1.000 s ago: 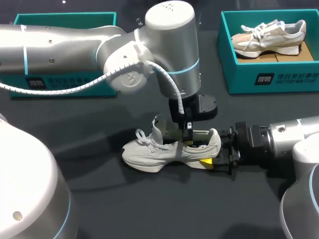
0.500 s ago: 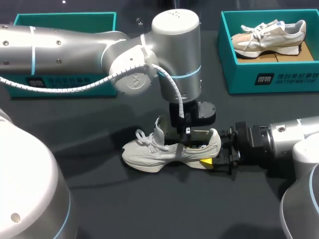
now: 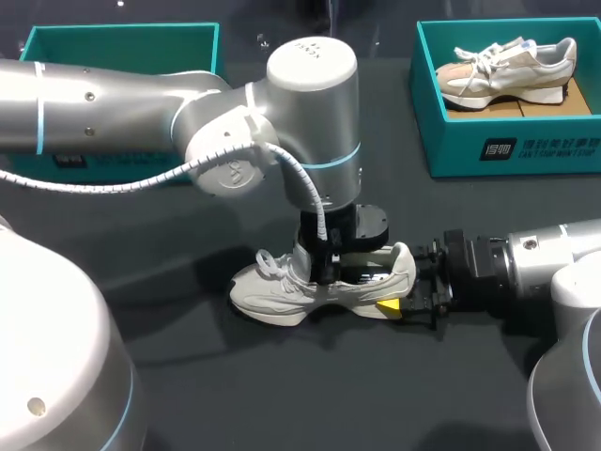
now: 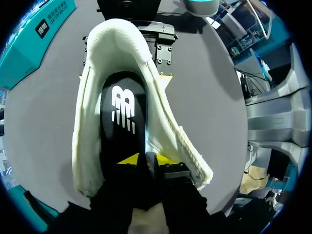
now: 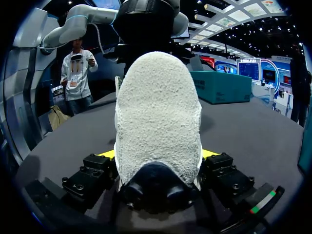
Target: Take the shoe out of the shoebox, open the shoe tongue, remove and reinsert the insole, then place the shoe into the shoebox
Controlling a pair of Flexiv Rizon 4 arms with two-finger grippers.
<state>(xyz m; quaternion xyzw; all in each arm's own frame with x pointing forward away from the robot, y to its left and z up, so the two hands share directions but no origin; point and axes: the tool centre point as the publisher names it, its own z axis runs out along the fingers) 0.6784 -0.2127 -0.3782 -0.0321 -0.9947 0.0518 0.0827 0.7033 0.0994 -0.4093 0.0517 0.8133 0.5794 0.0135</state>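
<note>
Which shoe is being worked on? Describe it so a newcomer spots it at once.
On the dark table, ignore the teal shoebox at the far right and look mid-front. The pale shoe stands on its sole, heel clamped by the right gripper, the left gripper down inside its opening. Unlike the boxed shoe with tan panels, it sits on the table between both arms.

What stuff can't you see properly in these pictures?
- Left wrist view: the left gripper covers the front end of the insole, so whether it grips the insole is unclear.
- Head view: the left arm hides the front part of the opening of the shoe and most of the left shoebox.
- Right wrist view: the shoe's heel fills the middle, hiding its toe and laces.
</note>
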